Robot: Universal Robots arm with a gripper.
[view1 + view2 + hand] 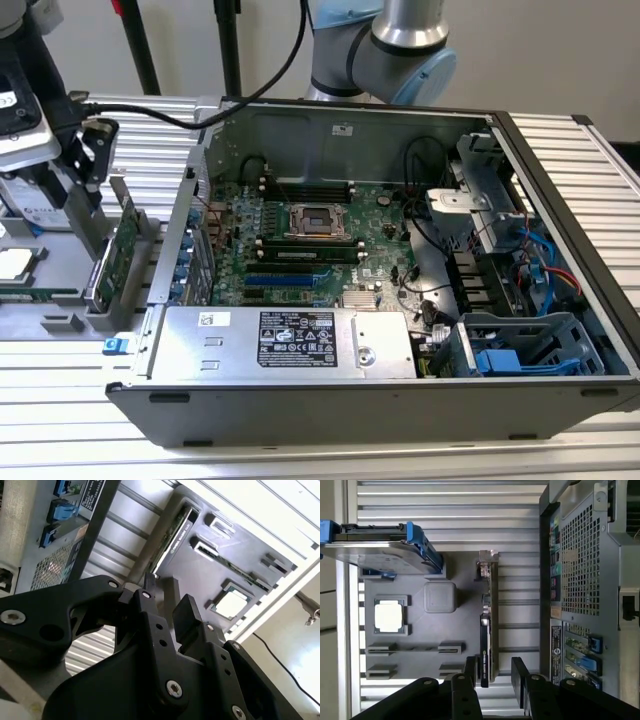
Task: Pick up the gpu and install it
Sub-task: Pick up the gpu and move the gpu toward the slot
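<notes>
The gpu (124,238) stands on edge in a slot of the grey holder tray (60,265), at the exterior view's left, beside the open computer case (330,400). Its green board faces the case. My black gripper (88,165) hangs over the card's far end. In the first wrist view the card (488,630) appears edge-on, with a silver bracket at one end. My gripper (492,672) is open, and the card's other end lies between its fingers with a gap on one side. The second wrist view has the card (176,527) beyond my open gripper (167,600).
The tray also holds a processor (388,616), a hard drive (375,550) with blue rails and a memory stick (415,649). Inside the case lie the motherboard (300,230), a power supply (290,340) and blue drive bays (530,350). The robot arm (400,50) rises behind the case.
</notes>
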